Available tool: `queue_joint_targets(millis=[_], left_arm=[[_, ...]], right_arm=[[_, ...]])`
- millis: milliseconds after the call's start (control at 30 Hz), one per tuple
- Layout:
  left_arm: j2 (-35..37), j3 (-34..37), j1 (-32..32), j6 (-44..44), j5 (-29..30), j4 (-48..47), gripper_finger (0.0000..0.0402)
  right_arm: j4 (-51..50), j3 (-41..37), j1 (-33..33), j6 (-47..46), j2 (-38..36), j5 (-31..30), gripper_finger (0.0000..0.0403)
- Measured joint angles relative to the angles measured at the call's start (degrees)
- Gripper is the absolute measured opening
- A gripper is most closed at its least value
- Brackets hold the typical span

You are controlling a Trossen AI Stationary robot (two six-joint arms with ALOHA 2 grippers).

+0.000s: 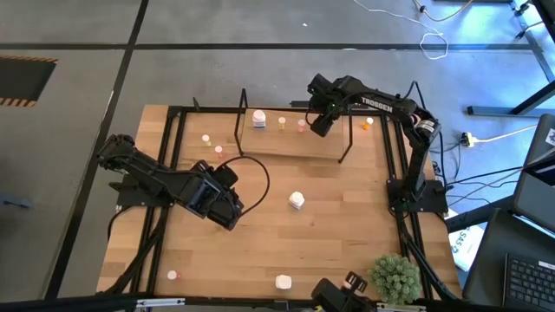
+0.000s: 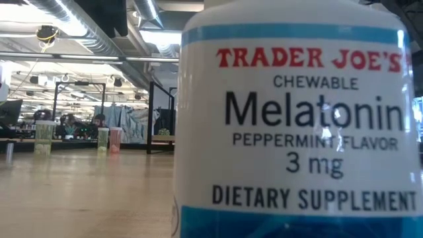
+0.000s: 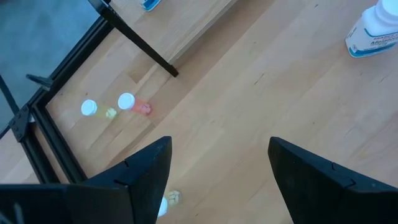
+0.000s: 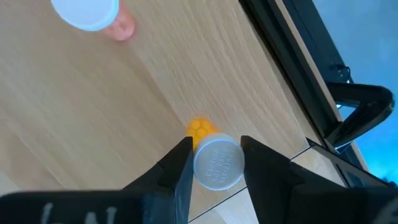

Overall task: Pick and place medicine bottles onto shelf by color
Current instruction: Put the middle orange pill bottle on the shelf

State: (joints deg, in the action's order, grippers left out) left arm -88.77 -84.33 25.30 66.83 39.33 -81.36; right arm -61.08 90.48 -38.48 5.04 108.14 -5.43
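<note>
Left gripper (image 1: 232, 208): left of centre in the high view, hovering over bare table (image 1: 329, 225), fingers spread wide with nothing between them.
Loose small bottles: two lie at the frame's left-centre in the left wrist view, a yellow one (image 3: 93, 109) and a pink one (image 3: 132, 103), both white-capped and just beside each other; another small pink one (image 1: 173, 275) sits at the lower left of the high view.
Shelf (image 1: 295, 143): upper middle of the high view, black end frames on a pale base — a chunky white bottle (image 1: 258, 119), a small yellow one (image 1: 283, 122) and a pink one (image 1: 301, 125) stand along it.
White bottles on the table: one at centre (image 1: 297, 201), one at lower centre (image 1: 284, 282); a large labelled bottle (image 2: 297, 125) fills the right of the low view.
Right gripper (image 4: 214, 163): upper right of centre in the high view, over the shelf; fingers narrowed on the white cap of an orange bottle (image 4: 211, 158).
Handling: the bottles look like light, stiff plastic with smooth round sides — likely to roll or slip if pinched off-centre. Best hold seems to be across the cap or straight across the body, with modest squeeze.
Plant (image 1: 397, 277): lower right, well apart from the work.
</note>
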Motion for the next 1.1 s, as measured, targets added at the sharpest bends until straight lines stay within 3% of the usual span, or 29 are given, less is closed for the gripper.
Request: queue_joint_targets(millis=[367, 1100], left_arm=[[0.00, 0.00, 0.00, 0.00, -1.02, 0.00, 0.0263], [0.00, 0.00, 0.00, 0.30, -1.11, 0.02, 0.0263]], right_arm=[[-0.13, 0.00, 0.02, 10.19, -0.02, 3.65, 0.0126], [0.31, 0.00, -1.90, 14.41, 0.00, 4.03, 0.0126]])
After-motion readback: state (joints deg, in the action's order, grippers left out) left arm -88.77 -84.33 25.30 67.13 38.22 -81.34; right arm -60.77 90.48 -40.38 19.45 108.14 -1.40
